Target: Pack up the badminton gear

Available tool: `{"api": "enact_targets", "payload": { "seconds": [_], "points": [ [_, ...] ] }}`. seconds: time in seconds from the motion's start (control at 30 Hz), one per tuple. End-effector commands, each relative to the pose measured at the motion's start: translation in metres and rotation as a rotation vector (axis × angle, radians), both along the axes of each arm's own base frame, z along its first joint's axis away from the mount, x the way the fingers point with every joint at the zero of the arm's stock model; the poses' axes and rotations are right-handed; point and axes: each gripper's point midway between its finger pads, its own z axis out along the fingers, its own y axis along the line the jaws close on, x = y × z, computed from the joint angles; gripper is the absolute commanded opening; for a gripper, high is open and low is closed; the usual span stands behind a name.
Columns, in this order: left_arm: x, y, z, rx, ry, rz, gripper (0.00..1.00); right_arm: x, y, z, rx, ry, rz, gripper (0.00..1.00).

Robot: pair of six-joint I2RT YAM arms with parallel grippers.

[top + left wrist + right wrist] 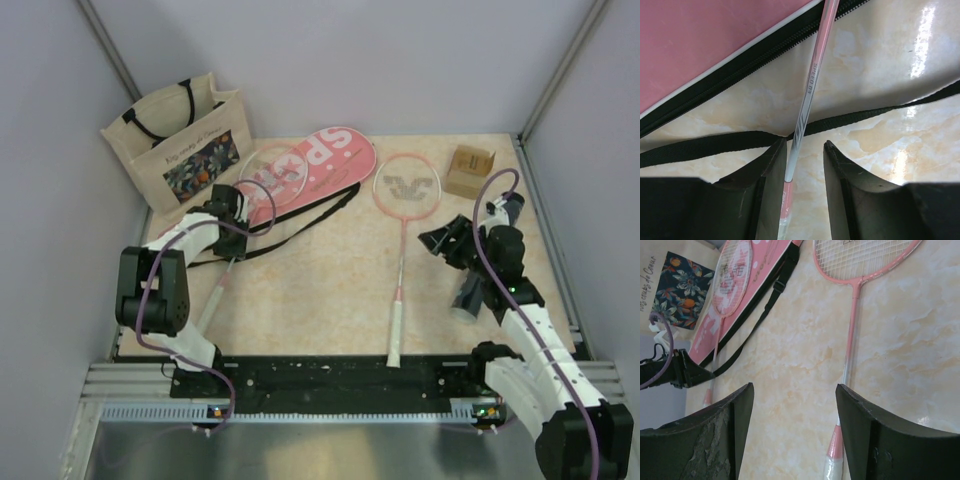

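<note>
**Left jaws straddle a racket shaft where the strap crosses**

The left jaws stand partly open astride the thin shaft of a pink-framed, white-handled racket (810,85), a gap showing on one side. The racket's head lies on the long pink "SPORT" cover (335,158), whose black strap (715,142) passes under the shaft just ahead. The right jaws hang wide open and empty over the marbled beige counter (320,290), near a second pink racket (405,190). A beige floral tote bag (185,140) and a small brown cardboard box (470,170) stand at the back.
</note>
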Motion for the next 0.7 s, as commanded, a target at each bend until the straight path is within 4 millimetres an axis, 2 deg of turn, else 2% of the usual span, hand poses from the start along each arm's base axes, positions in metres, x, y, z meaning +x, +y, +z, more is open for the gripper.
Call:
{"api": "enact_targets", "payload": {
  "seconds": [0.0,0.1,0.2,0.33,0.47,0.57,0.67],
  "points": [
    [-0.002,0.004,-0.01,-0.001,0.034,0.013,0.41,0.004,0.004,0.022,-0.012,-0.071,0.026,0.67],
    [-0.004,0.005,-0.017,-0.006,0.059,0.017,0.4,0.003,0.002,0.025,-0.013,-0.084,0.016,0.67],
    [-0.003,0.005,-0.02,-0.017,0.077,0.019,0.37,0.0,-0.003,0.022,-0.109,-0.074,0.046,0.67],
    [-0.003,-0.001,-0.014,-0.048,0.069,0.009,0.16,0.0,-0.004,0.026,-0.165,-0.057,0.074,0.65],
    [-0.002,-0.009,0.004,-0.103,0.027,0.025,0.01,-0.003,0.004,0.037,-0.107,-0.073,0.097,0.62],
    [0.0,-0.016,0.021,-0.142,-0.02,0.021,0.0,-0.004,0.009,0.042,-0.069,-0.075,0.106,0.62],
    [0.001,-0.034,0.041,-0.246,-0.073,0.001,0.0,-0.005,0.015,0.047,0.002,-0.069,0.114,0.62]
  ]
}}
